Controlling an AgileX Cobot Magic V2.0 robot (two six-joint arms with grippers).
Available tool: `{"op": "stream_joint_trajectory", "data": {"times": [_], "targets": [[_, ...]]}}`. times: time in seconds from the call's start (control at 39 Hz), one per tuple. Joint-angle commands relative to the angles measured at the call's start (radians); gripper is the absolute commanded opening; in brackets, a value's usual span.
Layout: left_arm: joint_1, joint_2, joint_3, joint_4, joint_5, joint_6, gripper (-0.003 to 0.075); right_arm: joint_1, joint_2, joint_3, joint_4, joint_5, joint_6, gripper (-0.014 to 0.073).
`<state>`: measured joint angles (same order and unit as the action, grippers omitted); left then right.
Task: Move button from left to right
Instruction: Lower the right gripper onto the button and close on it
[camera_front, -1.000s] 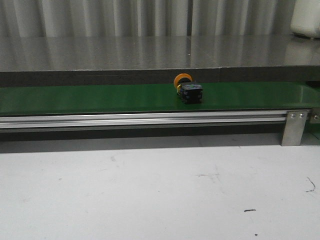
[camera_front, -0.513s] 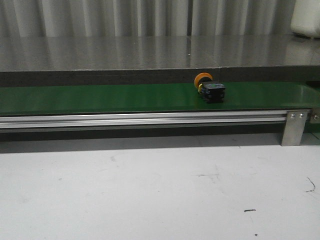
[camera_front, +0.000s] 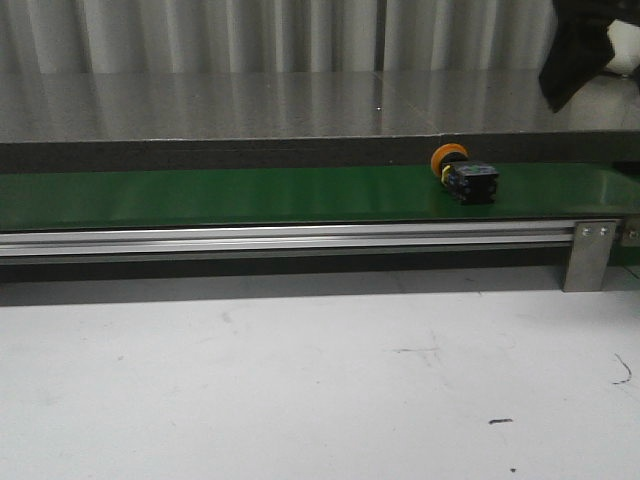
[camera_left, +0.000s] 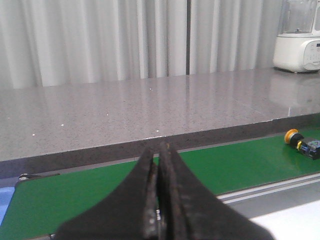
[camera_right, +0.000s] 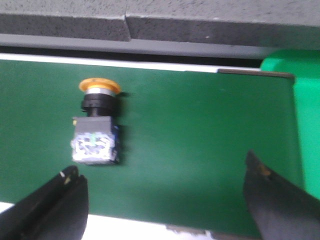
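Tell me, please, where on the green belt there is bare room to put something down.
Nearly the whole green belt is bare: the long stretch left of the button, between the dark counter edge behind and the aluminium rail in front. A shorter bare patch lies right of the button, toward the belt's end. The only crowded spot is around the button, where the open right gripper hovers.

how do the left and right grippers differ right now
The left gripper has its fingers pressed together, shut on nothing; the right gripper has its fingers spread wide. The left gripper is far from the button, which shows small off to the side in its wrist view; the right gripper hangs over the green belt with the button close by one of its fingers. Both have dark fingers, and neither touches the button.
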<state>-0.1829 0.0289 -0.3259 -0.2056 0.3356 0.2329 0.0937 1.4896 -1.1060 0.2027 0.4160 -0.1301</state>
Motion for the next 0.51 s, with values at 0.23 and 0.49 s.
{"op": "stream_joint_trajectory", "data": {"times": [0.23, 0.49], "targets": [[-0.008, 0.011, -0.024, -0.015, -0.074, -0.006, -0.0021, 0.041, 0.165, -0.17, 0.004, -0.021, 0.0, 0.0644], [-0.008, 0.011, -0.024, -0.015, -0.074, -0.006, -0.0021, 0.041, 0.286, -0.231, 0.004, -0.003, 0.0, 0.0644]]}}
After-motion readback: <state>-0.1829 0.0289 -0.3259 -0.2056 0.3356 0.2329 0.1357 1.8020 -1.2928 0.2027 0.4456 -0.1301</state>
